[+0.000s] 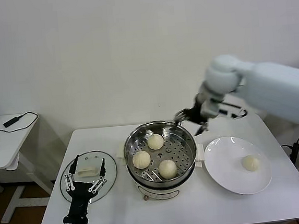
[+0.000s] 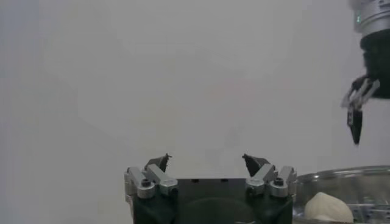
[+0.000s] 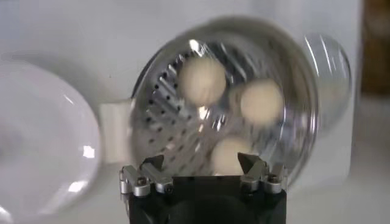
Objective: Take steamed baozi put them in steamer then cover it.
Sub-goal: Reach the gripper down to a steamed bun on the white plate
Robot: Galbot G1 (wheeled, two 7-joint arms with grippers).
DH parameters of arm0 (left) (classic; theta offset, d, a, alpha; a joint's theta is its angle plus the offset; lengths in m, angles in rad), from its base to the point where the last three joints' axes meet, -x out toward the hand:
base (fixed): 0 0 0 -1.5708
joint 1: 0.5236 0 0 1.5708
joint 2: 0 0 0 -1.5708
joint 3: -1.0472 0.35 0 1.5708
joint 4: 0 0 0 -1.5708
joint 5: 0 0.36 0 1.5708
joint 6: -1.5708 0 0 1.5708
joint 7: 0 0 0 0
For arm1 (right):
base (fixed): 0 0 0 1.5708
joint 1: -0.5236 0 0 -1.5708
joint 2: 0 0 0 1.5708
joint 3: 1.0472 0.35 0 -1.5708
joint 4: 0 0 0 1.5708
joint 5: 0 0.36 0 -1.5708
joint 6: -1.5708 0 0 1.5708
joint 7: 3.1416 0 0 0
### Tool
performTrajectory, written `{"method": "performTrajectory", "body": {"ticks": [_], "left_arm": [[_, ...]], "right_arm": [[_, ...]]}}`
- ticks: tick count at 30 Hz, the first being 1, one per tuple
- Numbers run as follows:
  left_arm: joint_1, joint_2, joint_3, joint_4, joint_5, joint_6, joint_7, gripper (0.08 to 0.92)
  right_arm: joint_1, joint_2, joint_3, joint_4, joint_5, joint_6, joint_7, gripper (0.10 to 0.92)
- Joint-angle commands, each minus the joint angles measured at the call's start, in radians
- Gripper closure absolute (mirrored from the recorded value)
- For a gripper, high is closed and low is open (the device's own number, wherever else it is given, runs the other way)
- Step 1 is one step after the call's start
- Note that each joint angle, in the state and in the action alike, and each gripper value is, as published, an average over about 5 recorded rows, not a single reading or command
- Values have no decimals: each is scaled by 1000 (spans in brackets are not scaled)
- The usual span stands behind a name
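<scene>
The right gripper (image 1: 188,120) jaws are wide open, empty; beyond them, the last baozi (image 1: 250,163) should be gripped gently at its soft sides.

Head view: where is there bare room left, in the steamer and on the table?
Inside the shiny steel steamer, three pale round baozi fill the left and front; the perforated tray's right side is bare. The flat white plate holds one bun. The tabletop's front edge is free; the left is crowded by the glass lid.

Cream buns (image 1: 155,141), perforated silver steamer (image 1: 187,163), seemingly white plate (image 1: 223,176)
</scene>
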State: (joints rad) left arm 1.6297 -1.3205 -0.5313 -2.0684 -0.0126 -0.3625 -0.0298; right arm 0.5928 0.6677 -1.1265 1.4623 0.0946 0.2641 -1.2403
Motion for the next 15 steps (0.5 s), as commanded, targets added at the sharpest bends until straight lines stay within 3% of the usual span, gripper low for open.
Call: {"method": "performTrajectory", "body": {"ticks": [1,15], "left_arm": [[-3,3,4,-6,1,4,-1,177],[-2,1,1,-15,9,17,-11,177]], "right_arm": [[-23,-239,-42,-239,214,-306,-67,203],[-421,-252,118,-340,54,-279,72,203]]}}
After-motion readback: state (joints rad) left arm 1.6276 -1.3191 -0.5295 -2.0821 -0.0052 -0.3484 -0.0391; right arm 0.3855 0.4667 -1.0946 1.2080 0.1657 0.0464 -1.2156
